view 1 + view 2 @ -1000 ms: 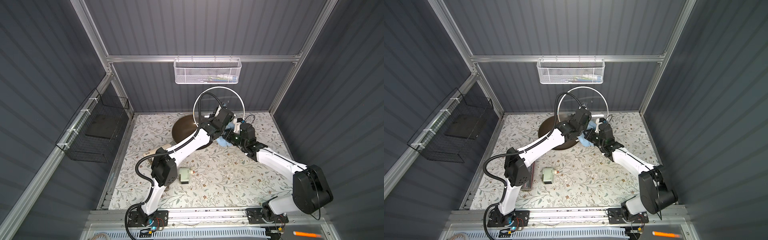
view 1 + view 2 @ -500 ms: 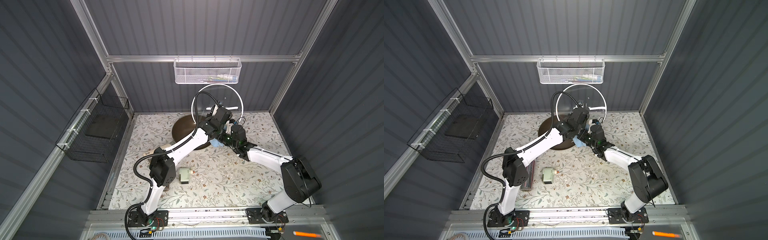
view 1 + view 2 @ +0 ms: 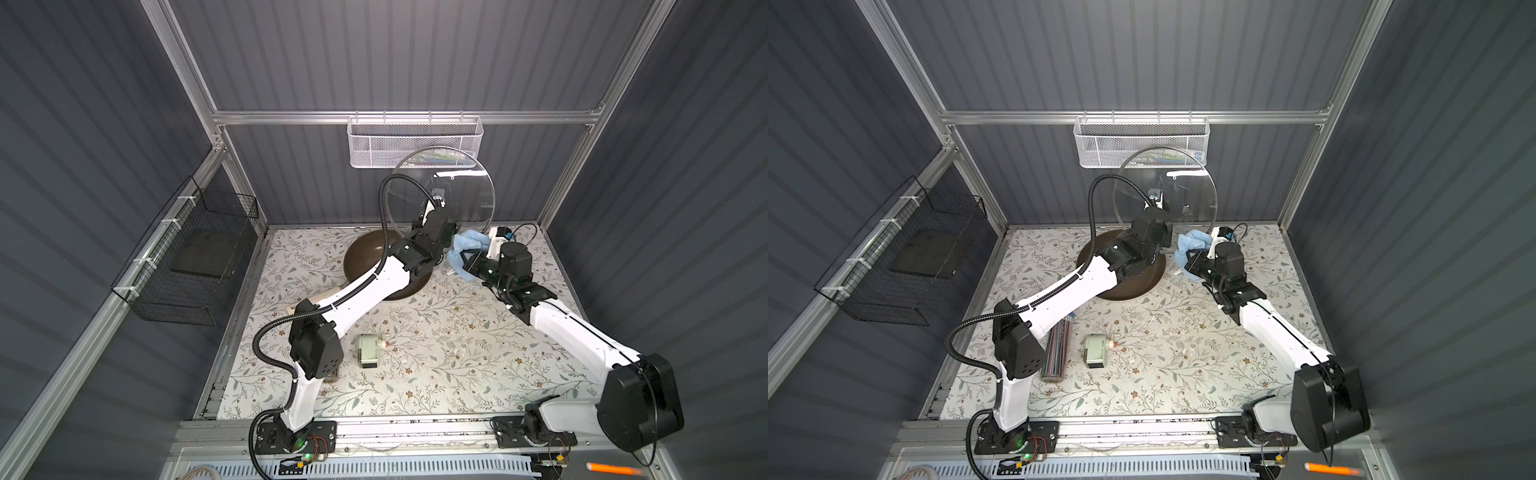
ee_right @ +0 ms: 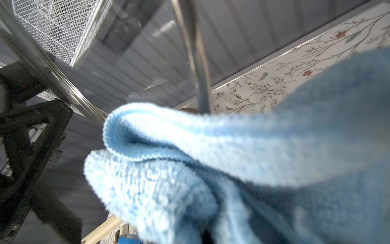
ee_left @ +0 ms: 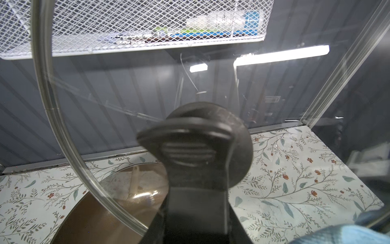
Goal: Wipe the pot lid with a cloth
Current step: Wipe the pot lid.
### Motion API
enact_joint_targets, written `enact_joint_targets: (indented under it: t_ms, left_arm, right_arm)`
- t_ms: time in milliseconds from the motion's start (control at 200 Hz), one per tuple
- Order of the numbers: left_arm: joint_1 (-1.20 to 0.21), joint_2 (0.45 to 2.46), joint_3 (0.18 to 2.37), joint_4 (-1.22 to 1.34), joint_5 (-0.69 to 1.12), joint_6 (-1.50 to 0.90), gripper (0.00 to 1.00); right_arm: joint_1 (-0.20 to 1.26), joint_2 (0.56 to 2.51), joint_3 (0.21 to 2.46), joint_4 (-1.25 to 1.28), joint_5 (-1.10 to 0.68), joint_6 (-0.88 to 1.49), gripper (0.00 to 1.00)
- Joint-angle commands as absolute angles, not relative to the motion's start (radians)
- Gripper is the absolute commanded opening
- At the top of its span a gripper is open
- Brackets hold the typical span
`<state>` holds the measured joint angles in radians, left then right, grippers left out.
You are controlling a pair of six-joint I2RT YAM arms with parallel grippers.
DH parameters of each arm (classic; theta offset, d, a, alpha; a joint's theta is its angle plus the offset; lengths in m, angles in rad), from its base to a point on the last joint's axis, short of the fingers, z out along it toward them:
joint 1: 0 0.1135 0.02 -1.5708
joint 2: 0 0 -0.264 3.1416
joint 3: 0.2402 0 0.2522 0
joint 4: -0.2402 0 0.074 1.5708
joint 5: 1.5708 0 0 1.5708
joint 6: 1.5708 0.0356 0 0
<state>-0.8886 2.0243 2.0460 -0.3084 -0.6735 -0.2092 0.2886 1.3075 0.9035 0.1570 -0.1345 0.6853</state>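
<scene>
Raised higher, the pot lid (image 3: 461,195) is held upright above the desk (image 3: 436,345) by its black handle (image 5: 232,135), on which the left end effector (image 3: 437,206) is clamped (jaws partly apart). Carried up and rightward, the cloth (image 3: 467,243) is pinched in the fully closed right end effector (image 3: 468,258) near the lid's lower rim.

Pose: left arm (image 3: 365,286) stretched forward and up from base, left gripper (image 3: 437,205) raised, clamped on lid (image 3: 465,187) handle. The right arm (image 3: 573,328) reaches forward and inward; right gripper (image 3: 467,257) pinched tight on cloth (image 3: 467,241), close beside left wrist (image 3: 432,232).
</scene>
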Motion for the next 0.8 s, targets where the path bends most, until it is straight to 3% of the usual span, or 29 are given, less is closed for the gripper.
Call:
enact_joint_targets:
  t_ms: [0,325,795]
  left_arm:
    - [-0.895,1.939,2.092,-0.282,-0.683,-0.131,0.00]
    - [-0.896,1.942,2.052,-0.246,-0.624,-0.066,0.00]
    - [-0.952,1.816,1.800,-0.105,-0.438,0.173,0.00]
  right_arm:
    - [0.232,1.292,0.932,0.070,-0.012,0.616,0.00]
    - [0.188,1.242,1.030,-0.042,-0.065,0.573,0.00]
    - [0.171,1.458,1.413,-0.315,-0.287,0.424,0.00]
